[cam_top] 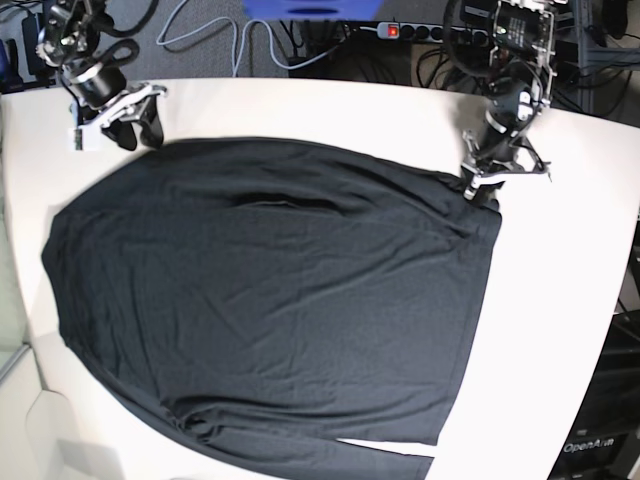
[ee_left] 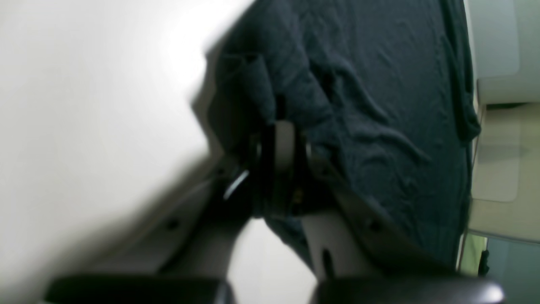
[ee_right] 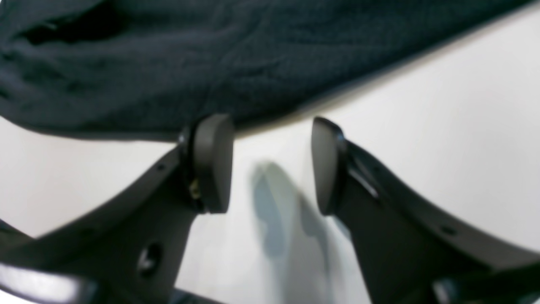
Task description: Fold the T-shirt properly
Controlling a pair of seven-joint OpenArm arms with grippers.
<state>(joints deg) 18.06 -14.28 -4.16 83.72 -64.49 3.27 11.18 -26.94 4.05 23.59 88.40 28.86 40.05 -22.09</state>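
While a white table (cam_top: 560,300) fills the base view, a black T-shirt (cam_top: 270,310) lies spread flat across most of it, thin, softly wrinkled and unprinted. Reaching down at the far edge, the left end effector (cam_top: 483,183) has its jaws pressed together, pinching a bunched corner of the fabric. At the opposite far corner, the right end effector (ee_right: 270,162) hovers spread and empty, just beside the shirt's edge.

black curved pincer (ee_right: 272,164) fingers, rounded pads (ee_right: 213,162)
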